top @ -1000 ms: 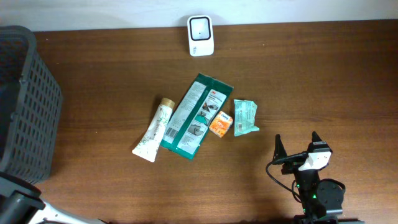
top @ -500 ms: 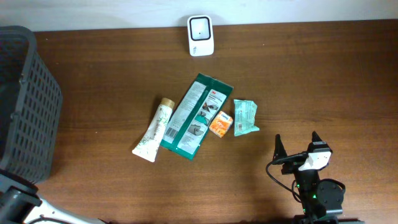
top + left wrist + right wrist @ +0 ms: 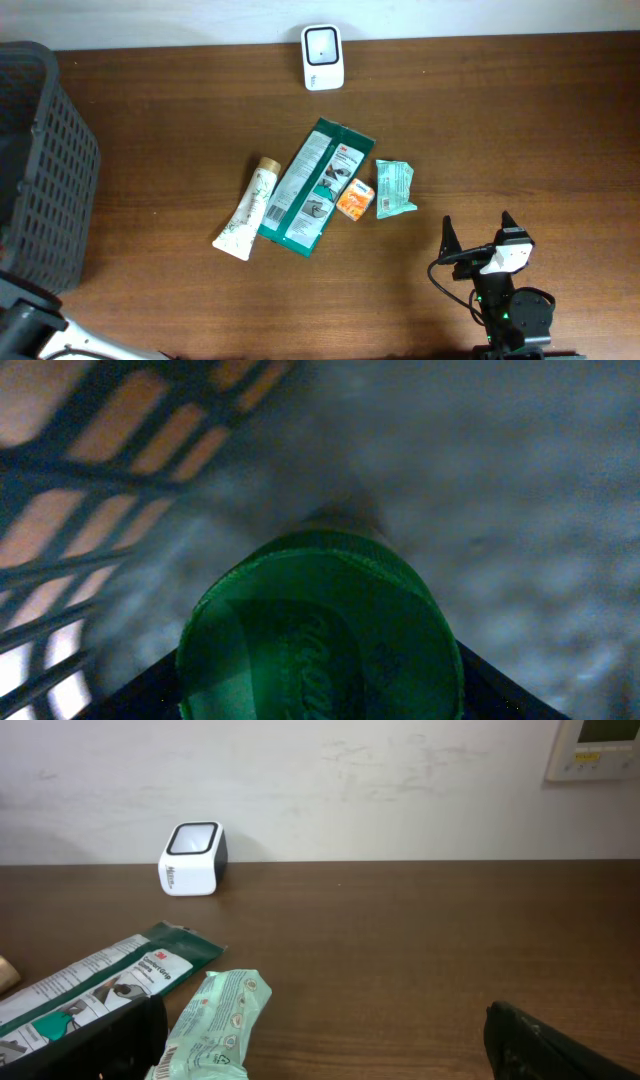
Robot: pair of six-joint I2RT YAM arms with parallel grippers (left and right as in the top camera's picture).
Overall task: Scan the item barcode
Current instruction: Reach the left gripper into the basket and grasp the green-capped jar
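Note:
In the left wrist view a round green container (image 3: 320,630) fills the gap between my left gripper's (image 3: 320,705) dark fingers, which press against both its sides, inside the dark mesh basket (image 3: 90,490). From overhead that gripper's fingers are out of view. The white scanner (image 3: 323,44) stands at the table's far edge and also shows in the right wrist view (image 3: 192,859). My right gripper (image 3: 478,238) rests open near the front right, a little short of the pale green wipes pack (image 3: 215,1020), with nothing between its fingers (image 3: 120,1040).
Mid-table lie a cream tube (image 3: 248,210), a long green 3M package (image 3: 315,187), a small orange box (image 3: 354,199) and the wipes pack (image 3: 394,189). The left arm's forearm reaches across the front left corner.

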